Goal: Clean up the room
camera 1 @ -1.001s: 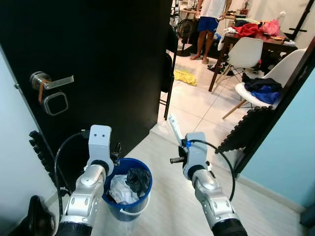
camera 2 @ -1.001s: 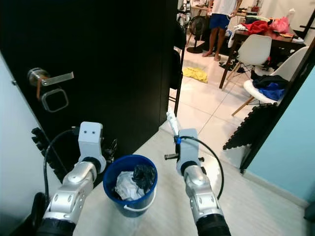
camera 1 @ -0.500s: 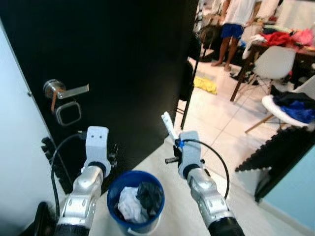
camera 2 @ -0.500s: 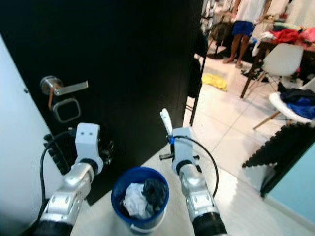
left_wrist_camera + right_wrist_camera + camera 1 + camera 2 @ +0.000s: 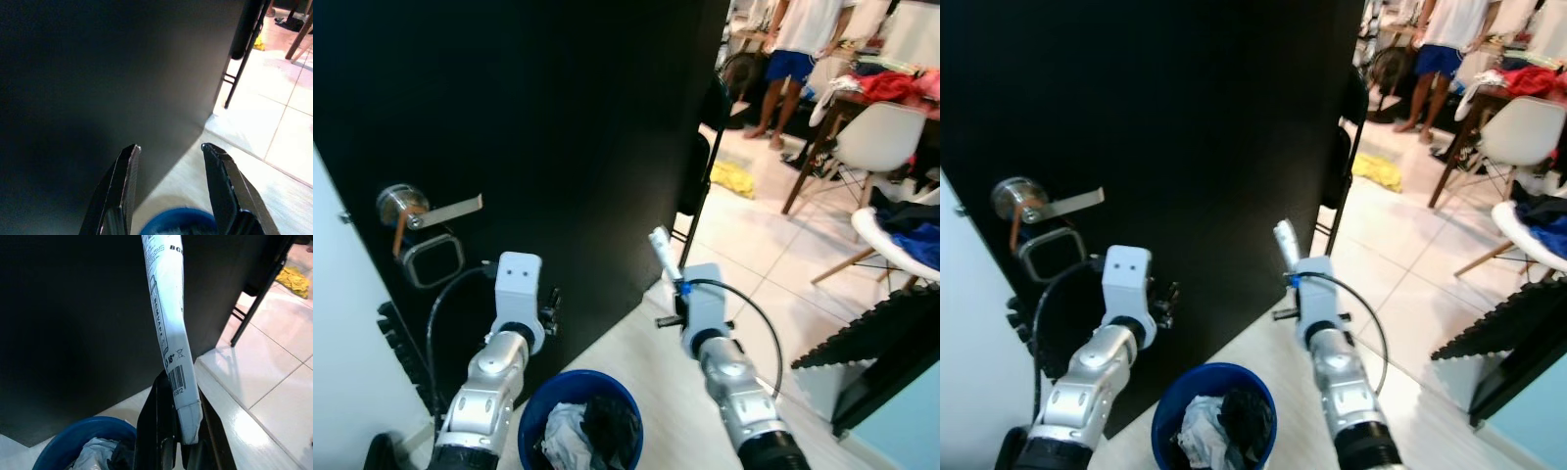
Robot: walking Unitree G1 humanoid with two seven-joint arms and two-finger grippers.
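Observation:
A blue bucket point(image 5: 542, 407) stands on the pale floor low between my arms, holding white paper and a black bag point(image 5: 607, 428). My right gripper point(image 5: 178, 423) is shut on a flattened white packet point(image 5: 166, 318) with black print and a barcode; the packet point(image 5: 663, 253) sticks up above the wrist, to the right of and higher than the bucket. My left gripper point(image 5: 168, 152) stands open with nothing between its fingers, held in front of the black door point(image 5: 538, 127) just above the bucket's rim point(image 5: 176, 215).
The door carries a silver lever handle point(image 5: 429, 211). Beyond the doorway lie white tiles, a yellow cloth point(image 5: 734, 176), a black folding chair point(image 5: 705, 157), white chairs point(image 5: 876, 127) with clothes, a cluttered table and a person point(image 5: 793, 49). A dark ribbed panel point(image 5: 881, 333) leans at right.
The camera has shifted, so the door handle sits lower left and the bucket lower in frame. Both arms have moved and turned slightly; the packet stays held in the right gripper.

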